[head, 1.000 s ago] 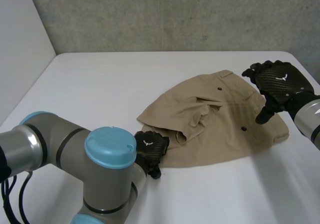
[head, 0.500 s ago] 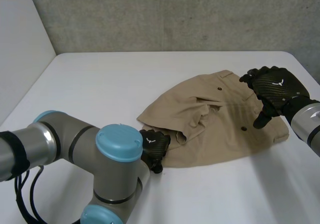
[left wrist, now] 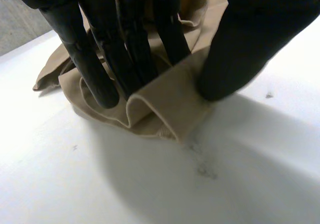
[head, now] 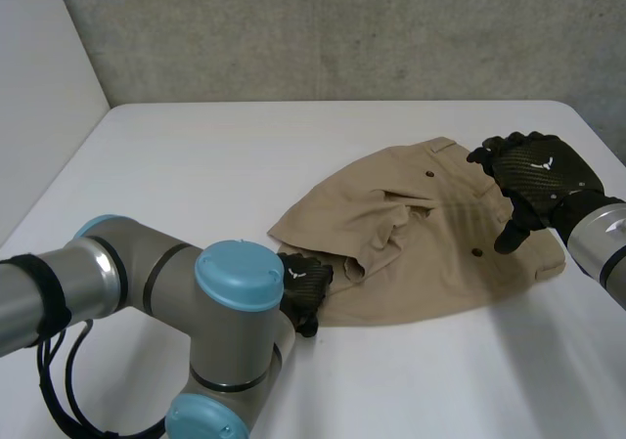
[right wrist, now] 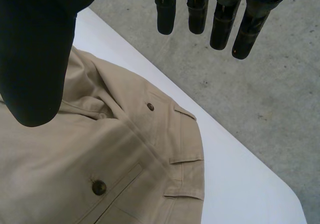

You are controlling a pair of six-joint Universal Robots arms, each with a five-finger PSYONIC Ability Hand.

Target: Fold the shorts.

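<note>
My left arm (head: 147,302) has swung its elbow further in over the last second and my right hand (head: 540,170) has edged slightly inward, while the shorts (head: 421,253) haven't shifted. The white table (head: 196,185) carries the tan shorts, crumpled right of centre with the buttoned pocket side toward my right arm. My left hand (head: 305,287) pinches a fold of the near hem between fingers (left wrist: 95,79) and thumb. The right hand hangs spread above the pocket side, gripping nothing, with a dark button (right wrist: 99,187) under its palm.
</note>
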